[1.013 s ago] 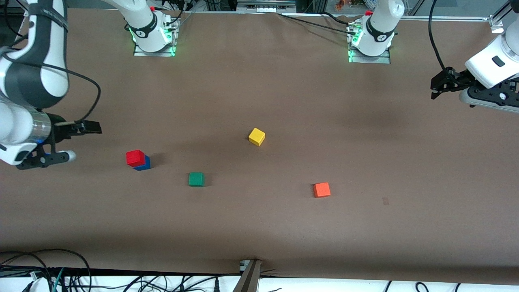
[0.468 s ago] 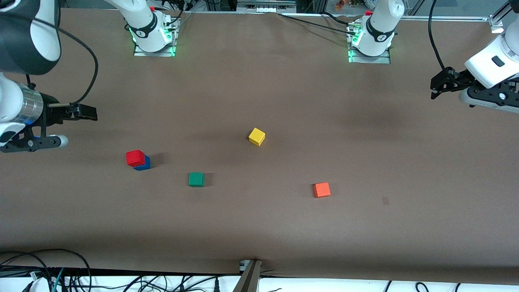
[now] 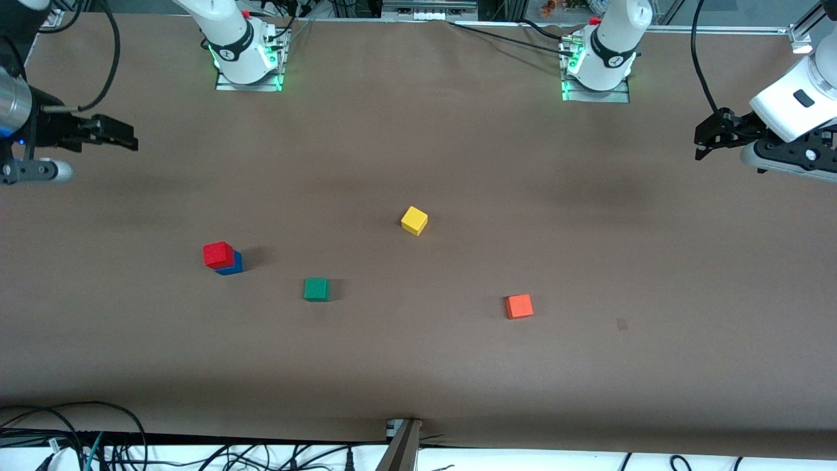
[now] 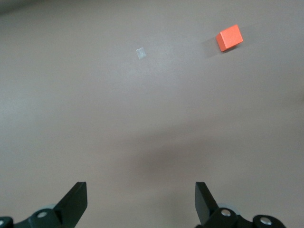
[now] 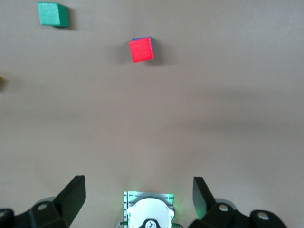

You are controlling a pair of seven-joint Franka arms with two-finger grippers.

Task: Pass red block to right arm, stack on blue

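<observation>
The red block [image 3: 218,254] sits on top of the blue cube [image 3: 231,265], toward the right arm's end of the table. In the right wrist view the red block [image 5: 141,50] covers the blue cube except a thin edge [image 5: 142,37]. My right gripper [image 3: 100,142] is open and empty, raised over the table's edge at its own end, well apart from the stack; it also shows in the right wrist view [image 5: 139,202]. My left gripper [image 3: 794,160] waits open and empty over the left arm's end; it also shows in the left wrist view [image 4: 141,204].
A green cube [image 3: 316,289] lies near the stack, slightly nearer the front camera. A yellow cube [image 3: 414,220] lies mid-table. An orange cube [image 3: 518,306] lies toward the left arm's end, and also shows in the left wrist view [image 4: 230,38]. The right arm's base [image 5: 149,211] shows below its gripper.
My right gripper has risen and drawn away from the red-on-blue stack toward the base side of the table. The stack and the left arm have not moved.
</observation>
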